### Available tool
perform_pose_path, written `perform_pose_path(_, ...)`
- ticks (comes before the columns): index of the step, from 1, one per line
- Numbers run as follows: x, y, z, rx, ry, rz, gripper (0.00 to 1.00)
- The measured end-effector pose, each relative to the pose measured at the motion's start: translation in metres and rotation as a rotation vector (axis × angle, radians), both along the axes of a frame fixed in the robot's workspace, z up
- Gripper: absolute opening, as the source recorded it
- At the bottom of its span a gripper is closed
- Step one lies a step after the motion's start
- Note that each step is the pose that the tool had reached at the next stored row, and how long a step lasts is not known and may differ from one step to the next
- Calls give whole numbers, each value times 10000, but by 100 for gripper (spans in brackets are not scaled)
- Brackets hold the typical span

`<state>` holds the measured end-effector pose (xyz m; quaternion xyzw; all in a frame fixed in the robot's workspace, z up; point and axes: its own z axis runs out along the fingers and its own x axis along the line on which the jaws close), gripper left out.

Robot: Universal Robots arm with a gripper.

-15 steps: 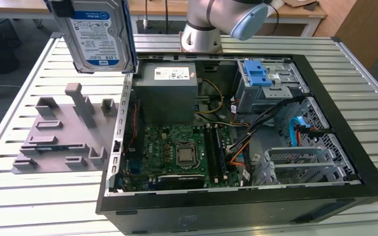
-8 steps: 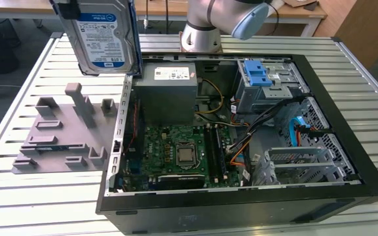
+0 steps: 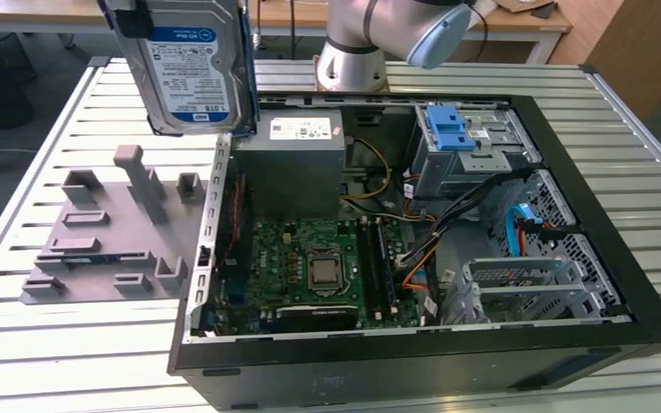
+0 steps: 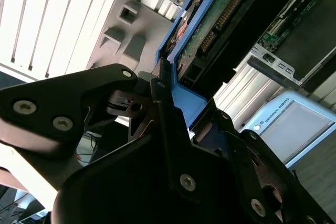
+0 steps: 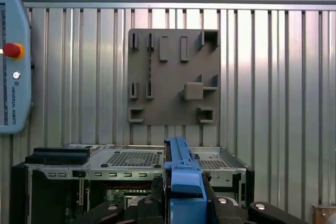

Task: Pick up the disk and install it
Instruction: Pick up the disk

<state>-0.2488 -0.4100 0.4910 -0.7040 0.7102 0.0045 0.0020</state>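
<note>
Exterior view. Slatted metal table (image 3: pixel 55 344), bearing an open computer case (image 3: pixel 423 379) and, beside it, a grey fixture plate (image 3: pixel 89 249). Arm (image 3: pixel 360 43) rising behind the case. Gripper (image 3: pixel 133 19) raised clear of the table. The disk (image 3: pixel 187 73) hangs upright directly beneath it, label outward. It is in the air over the case wall nearest the fixture plate and touches nothing below. Well below the gripper, inside the case: motherboard (image 3: pixel 313 267) and blue-latched drive cage (image 3: pixel 457 142).

Second wrist view. Gripper (image 4: pixel 173 103), black fingers pressed onto the blue carrier frame of the disk (image 4: pixel 210 30). The disk's circuit-board side shows.

First wrist view. Gripper (image 5: pixel 182 205) pinching the disk (image 5: pixel 181 174), seen edge-on. Beyond the gripper: case (image 5: pixel 131 163), fixture plate (image 5: pixel 173 77), table (image 5: pixel 283 103) and a teach pendant (image 5: pixel 13 66).
</note>
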Motion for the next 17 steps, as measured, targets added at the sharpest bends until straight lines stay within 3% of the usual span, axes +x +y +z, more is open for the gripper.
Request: perform_pose_path(17,285,-126,0,0,4,-19,36)
